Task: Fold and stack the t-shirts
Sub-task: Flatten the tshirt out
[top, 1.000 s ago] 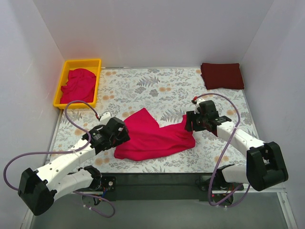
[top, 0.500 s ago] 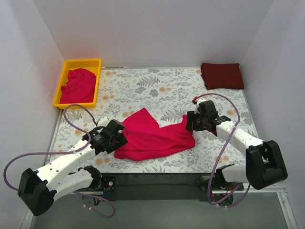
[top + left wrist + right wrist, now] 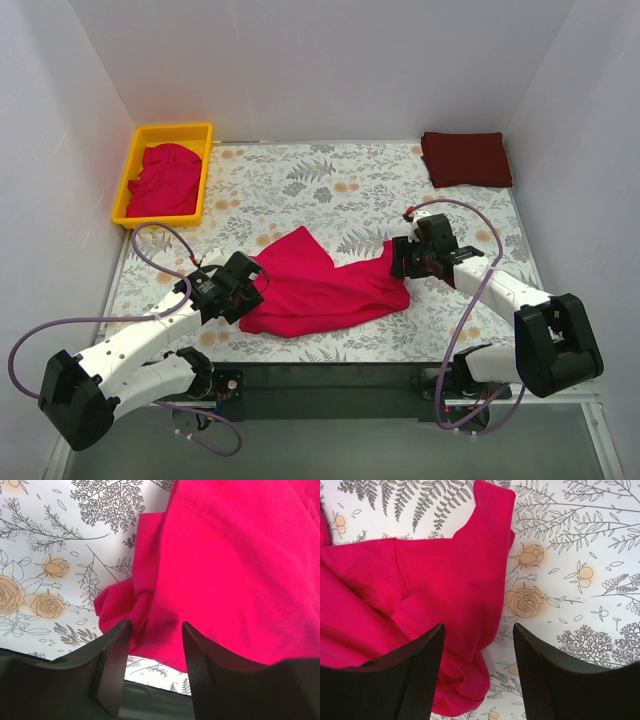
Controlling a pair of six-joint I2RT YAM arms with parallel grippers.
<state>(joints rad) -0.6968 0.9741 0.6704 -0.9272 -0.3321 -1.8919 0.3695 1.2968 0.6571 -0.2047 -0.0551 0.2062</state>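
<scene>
Done: dark maroon cloth t-shirt [image 3: 466,158], folded, 1 o'clock. In hand: crimson-pink cloth t-shirt [image 3: 320,285], crumpled mid-table; left gripper [image 3: 156,630] and right gripper [image 3: 479,640] held spread at its edges. Outstanding: crimson-pink heap [image 3: 163,178] in yellow plastic tray [image 3: 172,129], 10 o'clock.

A spread t-shirt [image 3: 320,285] lies near the front edge of the table [image 3: 330,190], left gripper [image 3: 253,290] at its left end, right gripper [image 3: 399,263] at its right. Back left, a tray [image 3: 172,128] holds a bunched t-shirt [image 3: 165,178]; back right lies a folded t-shirt [image 3: 466,158].
</scene>
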